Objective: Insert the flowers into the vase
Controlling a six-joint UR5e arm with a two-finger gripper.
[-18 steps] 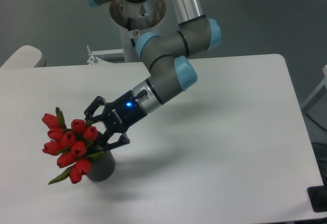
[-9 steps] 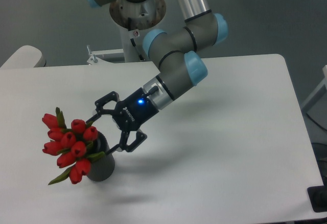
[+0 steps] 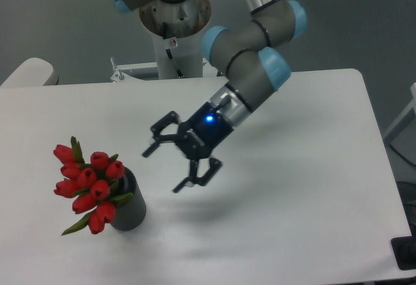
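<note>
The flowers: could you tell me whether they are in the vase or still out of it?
In. The flowers sit in the vase, leaning left over its rim, and the open gripper is clear of them.

No readable text anywhere. The gripper (image 3: 168, 168) body has faint white lettering just behind its fingers, next to the blue light, too blurred to read. Up behind it, the arm's base column (image 3: 174, 41) carries a small red-and-white sticker, also illegible.
</note>
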